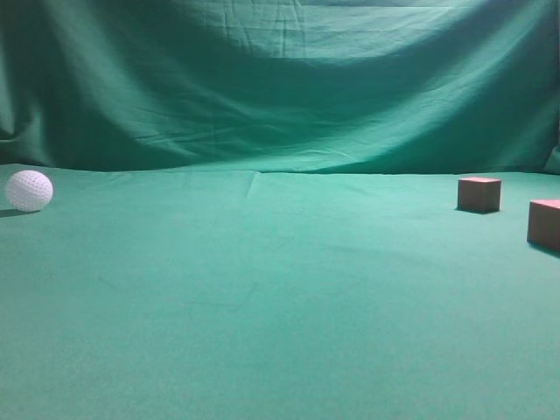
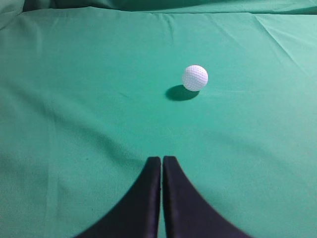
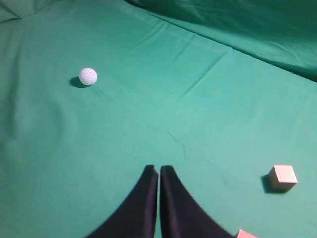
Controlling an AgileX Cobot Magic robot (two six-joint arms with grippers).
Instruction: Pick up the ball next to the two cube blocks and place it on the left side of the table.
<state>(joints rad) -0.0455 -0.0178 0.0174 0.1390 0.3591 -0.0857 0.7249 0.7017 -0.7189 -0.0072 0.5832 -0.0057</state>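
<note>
The white dimpled ball [image 1: 29, 191] rests on the green table [image 1: 262, 297] at the far left. It also shows in the left wrist view [image 2: 195, 78] and the right wrist view [image 3: 88, 76]. The two reddish-brown cube blocks stand at the right: one [image 1: 479, 194] farther back, one [image 1: 544, 224] cut by the right edge. The right wrist view shows one cube [image 3: 283, 177] whole and a corner of the other [image 3: 245, 234]. My left gripper [image 2: 162, 159] is shut and empty, short of the ball. My right gripper [image 3: 158, 169] is shut and empty, left of the cubes. Neither gripper shows in the exterior view.
A creased green cloth backdrop [image 1: 280, 87] rises behind the table. Green cloth stretches between the ball and the cubes.
</note>
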